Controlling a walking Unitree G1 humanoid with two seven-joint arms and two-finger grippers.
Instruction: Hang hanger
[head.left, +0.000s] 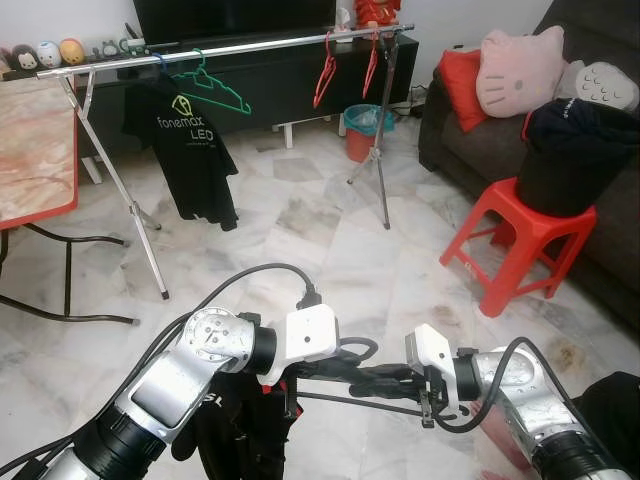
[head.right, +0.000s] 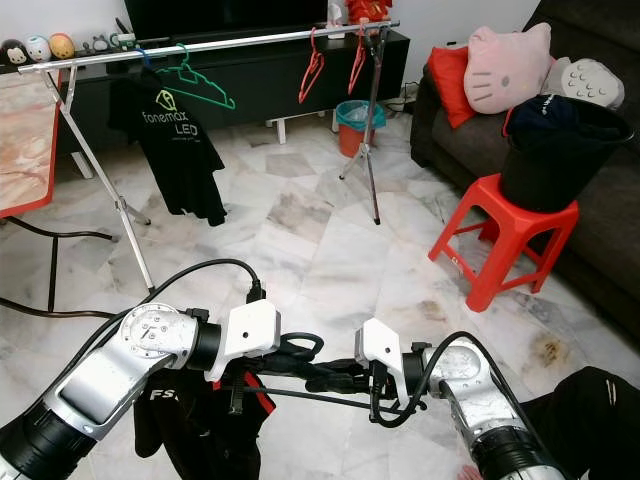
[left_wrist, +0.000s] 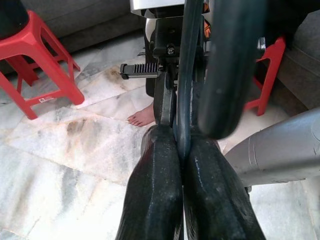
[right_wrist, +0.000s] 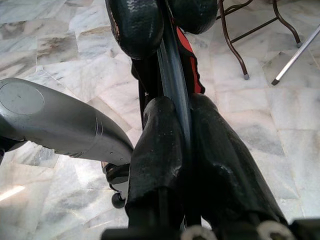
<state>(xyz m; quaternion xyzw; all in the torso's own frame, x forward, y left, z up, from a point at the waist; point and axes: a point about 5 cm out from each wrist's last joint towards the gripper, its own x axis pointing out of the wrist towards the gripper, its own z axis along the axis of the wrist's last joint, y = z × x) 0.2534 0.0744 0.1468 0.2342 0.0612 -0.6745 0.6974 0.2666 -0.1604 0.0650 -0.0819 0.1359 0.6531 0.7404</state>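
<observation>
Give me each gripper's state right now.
Left gripper: shut on the black hanger carrying a dark garment.
Right gripper: shut on the same hanger.

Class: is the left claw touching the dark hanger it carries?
Touching. In the left wrist view, both fingers of the left claw press against the dark hanger.

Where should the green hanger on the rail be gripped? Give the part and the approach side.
Probably the green hanger's lower sloping arm, from the front, on the robot's side: it hangs free by its hook on the rail, empty and open-framed, just beside the black shirt.
</observation>
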